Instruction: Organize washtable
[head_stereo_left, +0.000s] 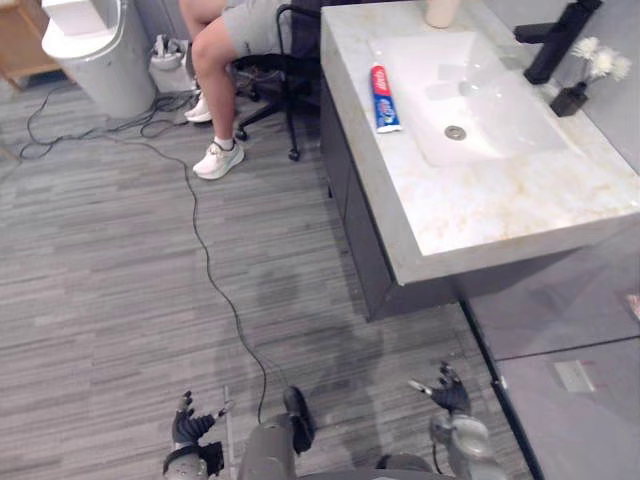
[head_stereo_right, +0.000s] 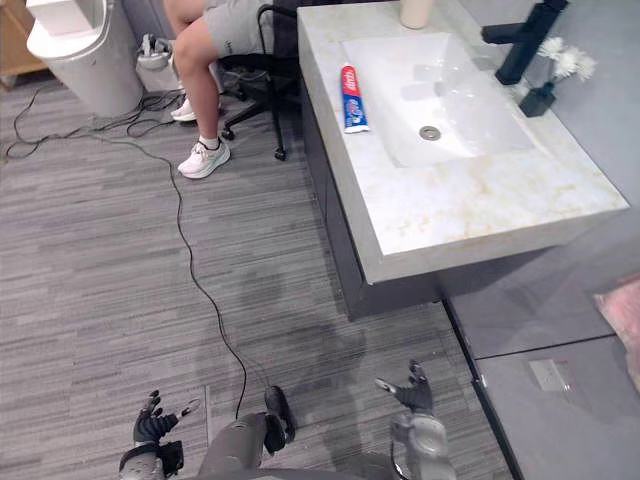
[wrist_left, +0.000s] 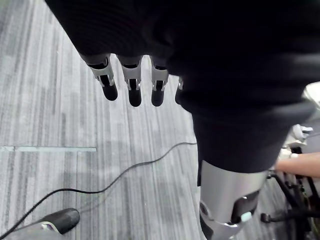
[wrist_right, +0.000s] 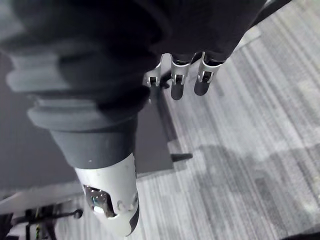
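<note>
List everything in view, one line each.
washtable: one, pale marble top, dark cabinet, right side
sink basin: one, white, in the washtable
toothpaste tube: one, red-white-blue, lying along the basin's left edge
faucet: one, black, behind the basin
vase of flowers: one, black, white blooms, beside the faucet
cup: one, beige, counter's far edge
toilet: one, white, far left
person: one, seated on black chair, far side
left hand: one, silver, open, above floor
right hand: one, silver, open, above floor

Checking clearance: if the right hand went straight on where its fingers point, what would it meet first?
Likely the grey floor beside the dark panel; nothing else lies before the right hand, though depth is unclear.
</note>
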